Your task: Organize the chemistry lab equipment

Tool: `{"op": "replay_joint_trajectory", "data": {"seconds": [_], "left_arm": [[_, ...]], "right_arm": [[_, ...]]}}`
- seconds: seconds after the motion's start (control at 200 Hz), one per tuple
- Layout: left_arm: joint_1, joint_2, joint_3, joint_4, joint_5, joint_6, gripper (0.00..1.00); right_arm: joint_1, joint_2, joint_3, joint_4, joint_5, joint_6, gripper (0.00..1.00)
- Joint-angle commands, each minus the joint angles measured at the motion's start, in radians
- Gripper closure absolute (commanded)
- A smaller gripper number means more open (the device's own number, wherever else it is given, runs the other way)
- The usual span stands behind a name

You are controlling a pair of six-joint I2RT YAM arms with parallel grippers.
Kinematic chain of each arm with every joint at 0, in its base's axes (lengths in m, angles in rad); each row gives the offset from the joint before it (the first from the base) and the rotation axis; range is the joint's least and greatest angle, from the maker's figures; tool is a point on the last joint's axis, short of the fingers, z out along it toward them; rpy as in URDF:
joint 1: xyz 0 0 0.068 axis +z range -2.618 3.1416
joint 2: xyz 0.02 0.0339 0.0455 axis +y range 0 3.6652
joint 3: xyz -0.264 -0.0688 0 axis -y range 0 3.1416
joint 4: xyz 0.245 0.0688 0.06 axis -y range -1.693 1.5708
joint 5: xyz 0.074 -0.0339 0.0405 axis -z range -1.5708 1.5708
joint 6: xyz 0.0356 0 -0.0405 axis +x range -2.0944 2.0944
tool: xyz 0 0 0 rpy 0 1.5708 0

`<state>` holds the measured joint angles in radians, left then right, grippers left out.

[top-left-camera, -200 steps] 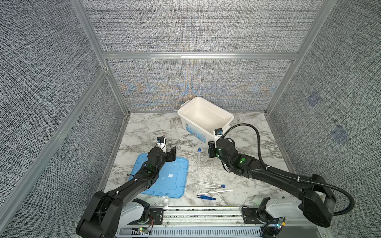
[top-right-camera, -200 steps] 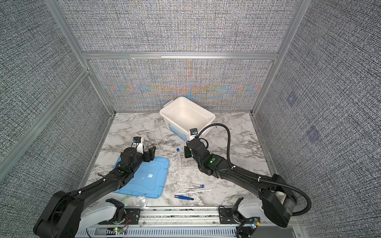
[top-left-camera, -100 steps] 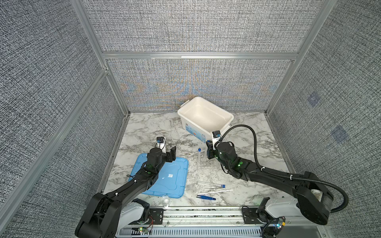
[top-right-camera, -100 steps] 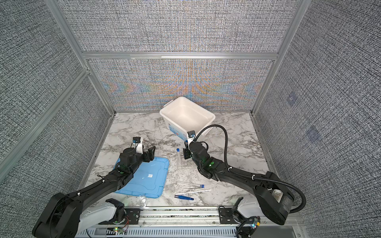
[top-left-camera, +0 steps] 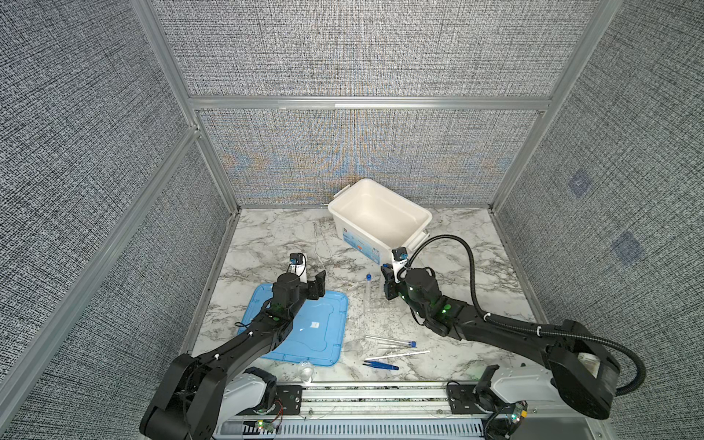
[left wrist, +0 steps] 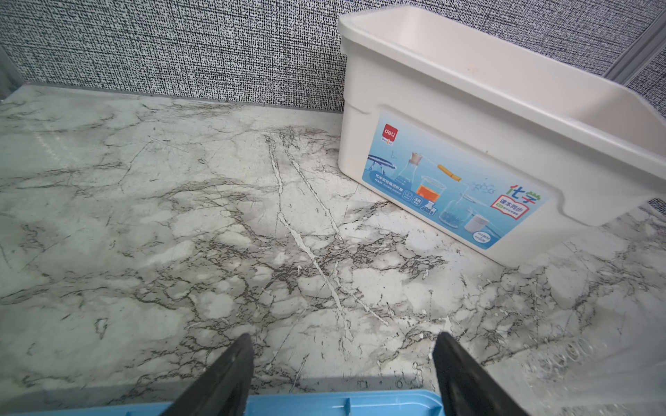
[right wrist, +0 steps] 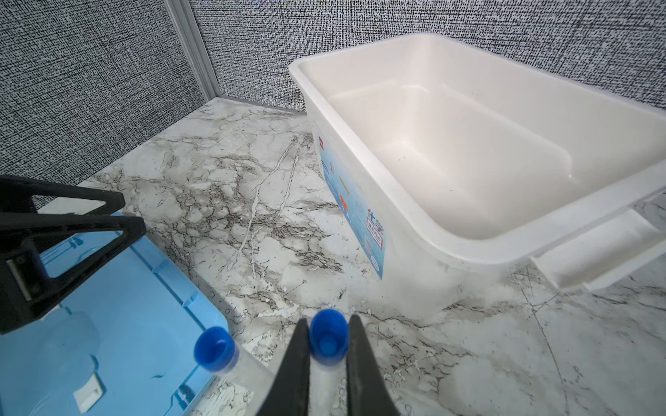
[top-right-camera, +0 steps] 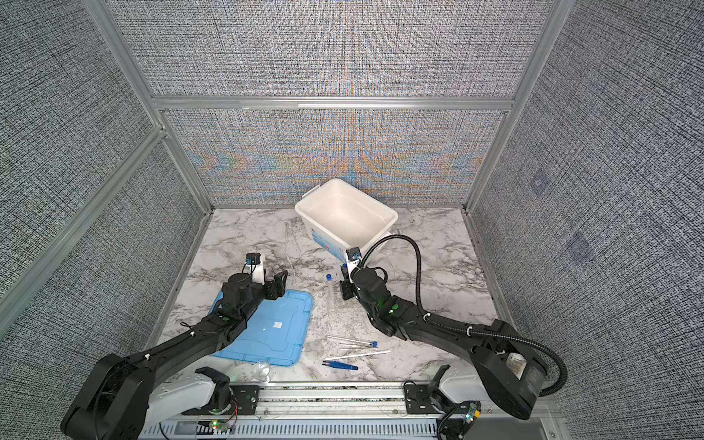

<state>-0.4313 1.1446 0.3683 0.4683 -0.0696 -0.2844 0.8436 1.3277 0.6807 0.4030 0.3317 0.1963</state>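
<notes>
while the right gripper [right wrist: 328,320] pinches a tube [right wrist: 327,345] upright, long axis vertical, the rack [top-left-camera: 375,304] lies just beneath, beside a standing tube [right wrist: 215,350]; left gripper [left wrist: 344,338] wide, empty, farther off.

the tub [top-left-camera: 343,224] stands at the back of the worktop [top-left-camera: 266,244], and the lid [top-left-camera: 320,331] lies front left. just right of the lid sits the rack [top-left-camera: 375,304], with an upright tube [top-left-camera: 368,289] at its left end. before the rack, back to front, lie a flat tube [top-left-camera: 392,340], the stick [top-left-camera: 400,355] and tweezers [top-left-camera: 381,365]; a dish [top-left-camera: 306,368] sits at the lid's front edge.
</notes>
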Motion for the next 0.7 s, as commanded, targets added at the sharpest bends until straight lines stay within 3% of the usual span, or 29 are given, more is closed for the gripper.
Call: {"op": "replay_joint_trajectory", "data": {"seconds": [0.0,0.265,0.695], "left_arm": [[-0.001,-0.004,0.002,0.017,-0.007,0.014,0.21],[-0.001,-0.006,-0.003,0.017,-0.014,0.015,0.21],[-0.001,-0.008,-0.002,0.015,-0.016,0.019,0.21]], "right_arm": [[0.002,0.001,-0.010,0.052,-0.022,-0.020,0.86],[0.018,0.014,-0.092,0.202,-0.076,-0.114,0.86],[0.028,0.005,-0.143,0.245,-0.056,-0.108,0.84]]}}
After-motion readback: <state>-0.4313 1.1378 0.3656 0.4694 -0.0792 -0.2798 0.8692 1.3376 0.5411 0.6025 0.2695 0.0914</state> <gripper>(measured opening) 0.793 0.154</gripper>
